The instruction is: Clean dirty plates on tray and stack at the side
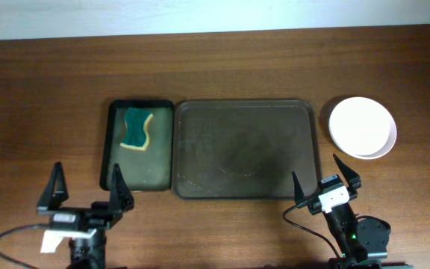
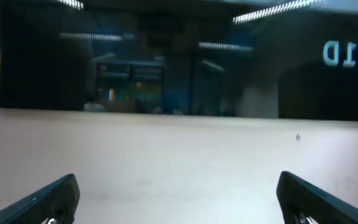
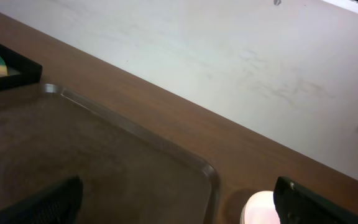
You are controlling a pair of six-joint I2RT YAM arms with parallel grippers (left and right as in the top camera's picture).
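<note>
Plates, round and white, sit stacked on wood-grain tabletop beside your brown tray. Narrower dark tray holds a wavy green sponge. Left gripper and right gripper: fingers apart.

The plates are set on the tabletop just right of the tray; a sponge is laid in the narrower tray at its left.

The overhead camera looks straight down from high on the whole table, far edge at the top. The left wrist camera sits high at the near edge, left part, and faces level toward a pale wall. The right wrist camera, low at the near edge, right part, looks tilted over the tray's far right corner. The overhead view shares this tray and the plates.
</note>
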